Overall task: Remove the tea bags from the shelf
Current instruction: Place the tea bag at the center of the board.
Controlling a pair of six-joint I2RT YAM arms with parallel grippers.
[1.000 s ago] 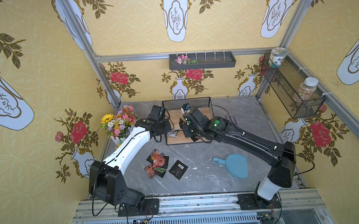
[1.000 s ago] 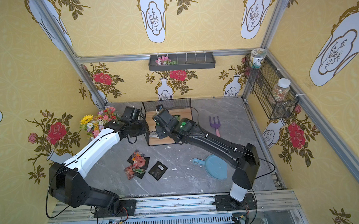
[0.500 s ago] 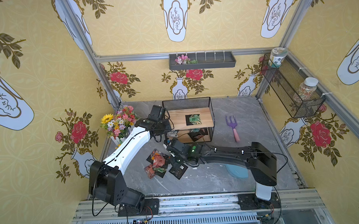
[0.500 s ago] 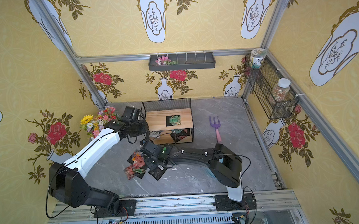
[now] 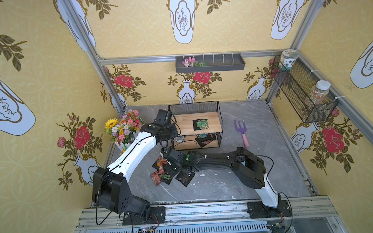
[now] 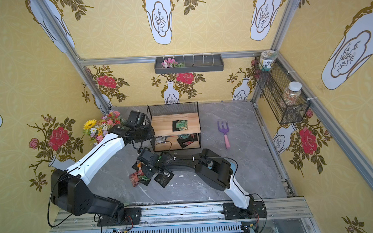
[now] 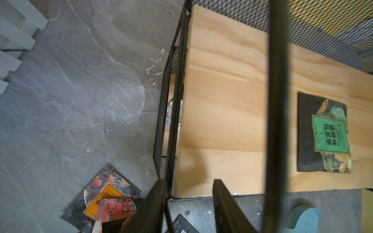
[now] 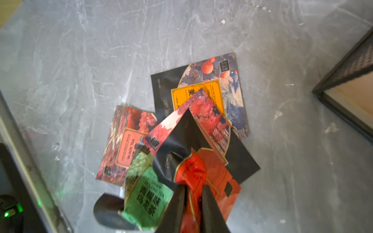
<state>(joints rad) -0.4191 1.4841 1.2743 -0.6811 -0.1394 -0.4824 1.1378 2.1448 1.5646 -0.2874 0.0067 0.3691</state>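
Observation:
The shelf (image 5: pixel 186 124) (image 6: pixel 163 125) stands at the back of the floor. One green-label tea bag (image 5: pixel 201 124) (image 7: pixel 325 135) lies on its top board. More tea bags (image 5: pixel 205 140) (image 6: pixel 186 140) lie on the lower board. A pile of tea bags (image 5: pixel 159 176) (image 8: pixel 201 90) lies on the floor in front of the shelf. My right gripper (image 8: pixel 193 187) hangs low over that pile, shut on a red and black tea bag (image 8: pixel 193 167). My left gripper (image 7: pixel 187 181) stands open at the shelf's front left corner, one finger against the wire post.
A purple hand fork (image 5: pixel 241 129) lies right of the shelf. A flower bouquet (image 5: pixel 123 126) stands to the shelf's left, behind my left arm. A blue scoop (image 7: pixel 304 217) lies under my right arm. A mesh basket with jars (image 5: pixel 305 94) hangs on the right wall.
My right arm has swung from the shelf's top board down and left to the floor pile, carrying the red tea bag. The left arm has not moved.

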